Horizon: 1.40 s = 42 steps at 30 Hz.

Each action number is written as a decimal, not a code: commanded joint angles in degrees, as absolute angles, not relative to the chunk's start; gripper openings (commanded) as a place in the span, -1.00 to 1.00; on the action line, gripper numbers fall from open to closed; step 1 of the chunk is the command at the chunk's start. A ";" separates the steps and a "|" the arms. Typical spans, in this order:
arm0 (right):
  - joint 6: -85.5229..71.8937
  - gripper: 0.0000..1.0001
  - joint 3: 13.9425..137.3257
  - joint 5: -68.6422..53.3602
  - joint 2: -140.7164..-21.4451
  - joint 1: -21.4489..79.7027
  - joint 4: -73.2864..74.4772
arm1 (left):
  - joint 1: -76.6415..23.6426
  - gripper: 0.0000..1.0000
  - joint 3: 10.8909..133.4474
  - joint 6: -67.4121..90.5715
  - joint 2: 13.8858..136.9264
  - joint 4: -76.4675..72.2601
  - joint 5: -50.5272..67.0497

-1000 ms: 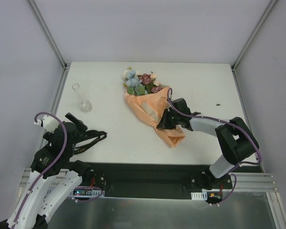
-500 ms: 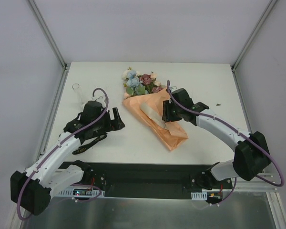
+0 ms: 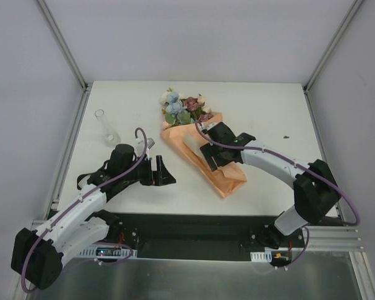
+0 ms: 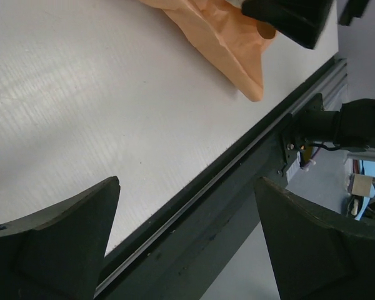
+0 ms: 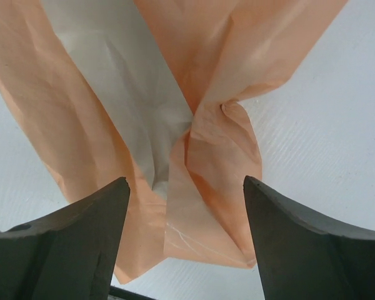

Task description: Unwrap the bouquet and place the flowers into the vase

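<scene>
peach wrapping paper point(image 3: 181, 140) holds the flowers point(image 3: 182, 106)

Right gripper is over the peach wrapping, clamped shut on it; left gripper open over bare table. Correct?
No: the right gripper is open, fingers spread over the bouquet wrapping, gripping nothing, per the right wrist view. The left gripper is open over the table.
</scene>
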State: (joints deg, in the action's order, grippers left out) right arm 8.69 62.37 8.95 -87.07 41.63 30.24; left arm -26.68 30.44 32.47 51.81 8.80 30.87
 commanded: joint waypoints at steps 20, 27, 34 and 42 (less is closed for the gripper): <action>-3.87 0.65 67.94 33.34 -86.84 22.08 42.27 | -27.07 0.78 35.68 33.49 28.04 25.30 35.34; 15.88 0.76 65.05 29.72 -74.20 35.23 35.60 | -27.07 0.81 36.65 31.82 27.07 28.04 33.05; 20.64 0.90 60.82 26.36 -74.78 47.35 29.53 | -27.07 0.82 39.10 29.53 29.00 28.65 34.01; 22.76 0.47 66.88 26.11 -88.22 51.76 30.67 | -27.07 0.83 40.17 30.32 27.60 29.18 33.40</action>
